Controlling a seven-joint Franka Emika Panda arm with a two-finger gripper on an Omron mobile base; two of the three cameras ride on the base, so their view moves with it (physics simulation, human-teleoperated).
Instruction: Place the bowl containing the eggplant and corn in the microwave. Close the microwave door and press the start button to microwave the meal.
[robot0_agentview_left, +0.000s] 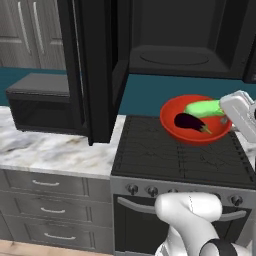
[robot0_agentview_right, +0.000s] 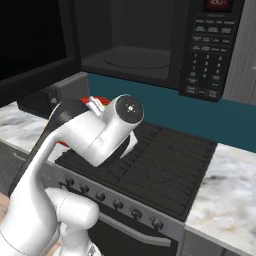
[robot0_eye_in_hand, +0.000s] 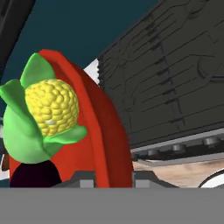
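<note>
Left base view, left to right: a small dark grey box (robot0_agentview_left: 42, 102) sits at the left on a marble counter (robot0_agentview_left: 55, 150). The microwave door (robot0_agentview_left: 92, 70), a tall black panel, stands swung open at centre left. The microwave (robot0_agentview_left: 185, 37) fills the upper right of the frame, its cavity open and the round turntable (robot0_agentview_left: 175, 58) bare. Below it lies the black stovetop (robot0_agentview_left: 175, 155). The bowl (robot0_agentview_left: 196, 120) appears right of centre, over the stovetop's rear right part and below the cavity; it holds the eggplant (robot0_agentview_left: 190, 122) at front and the corn (robot0_agentview_left: 205, 108) behind. The white hand meets the bowl's right rim at the right edge.

Hand view: the corn (robot0_eye_in_hand: 46, 109) occupies the left, its yellow end facing the camera; the eggplant (robot0_eye_in_hand: 35, 176) is a dark patch at lower left. The gripper (robot0_eye_in_hand: 113, 183) stands at bottom centre, its jaws partly closed with the bowl's red rim (robot0_eye_in_hand: 109, 144) between them.
</note>
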